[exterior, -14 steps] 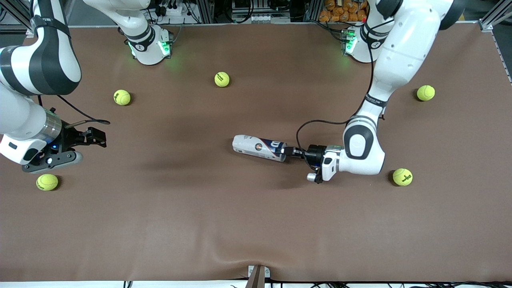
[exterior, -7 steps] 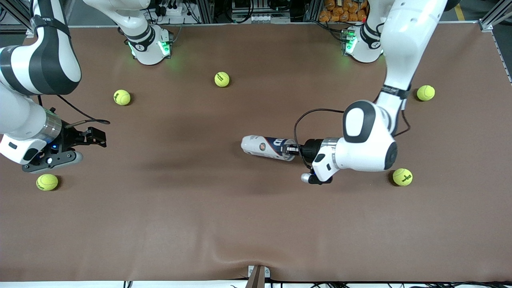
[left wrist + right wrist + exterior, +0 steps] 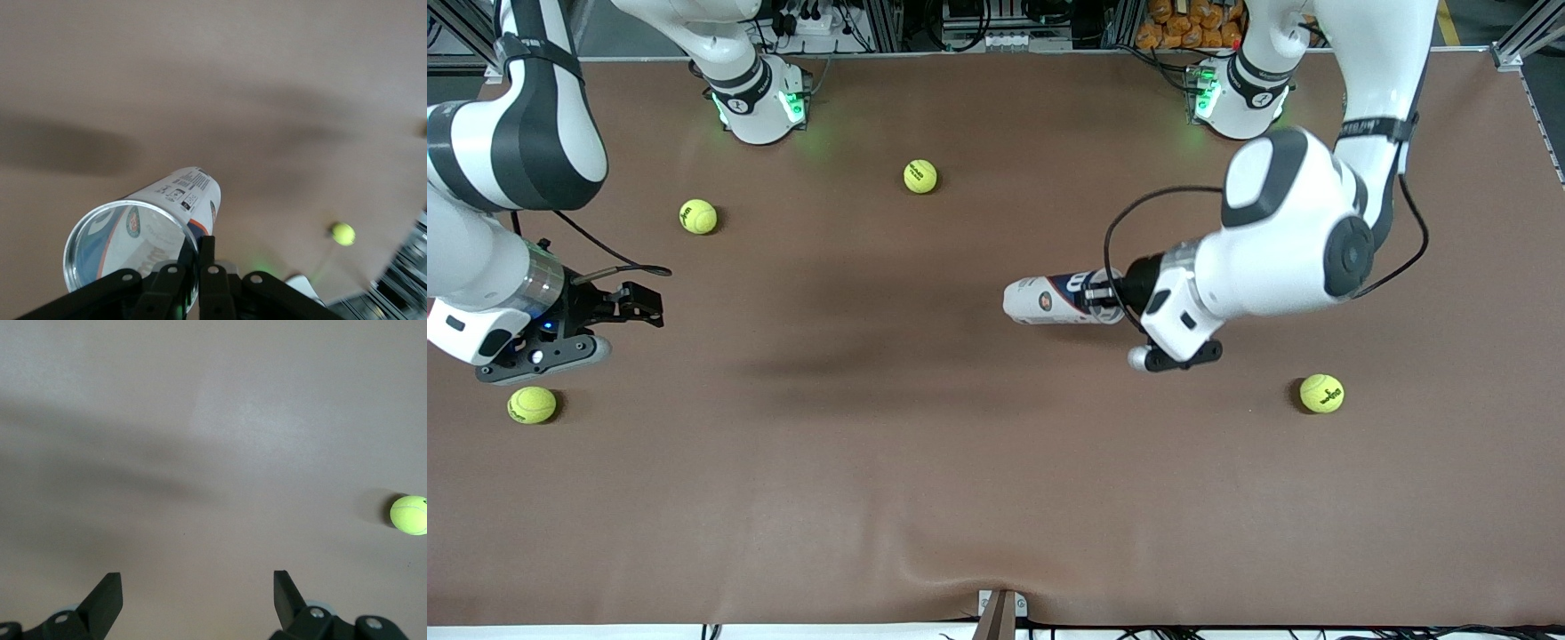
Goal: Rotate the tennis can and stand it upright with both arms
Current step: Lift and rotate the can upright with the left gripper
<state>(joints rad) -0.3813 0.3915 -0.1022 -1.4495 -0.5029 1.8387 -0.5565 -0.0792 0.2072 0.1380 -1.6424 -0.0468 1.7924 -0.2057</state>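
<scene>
The tennis can [image 3: 1049,300] hangs steeply tilted above the middle of the brown table [image 3: 889,498], off the surface. My left gripper [image 3: 1101,295] is shut on its dark blue end. The left wrist view shows the can [image 3: 143,230] with its clear open rim toward the camera. There my left gripper [image 3: 200,243] pinches the can's wall, one finger inside and one outside. My right gripper [image 3: 645,307] waits open at the right arm's end of the table, and nothing is between its fingers [image 3: 198,587].
Yellow tennis balls lie scattered: one [image 3: 919,176] near the bases, one [image 3: 698,216] toward the right arm, one [image 3: 532,404] beside my right gripper, one [image 3: 1321,393] under the left arm's side. A table clamp [image 3: 1000,613] sits at the front edge.
The left arm has risen and drawn back toward its base, lifting the can off the table and carrying it toward the left arm's end. The right arm has not moved.
</scene>
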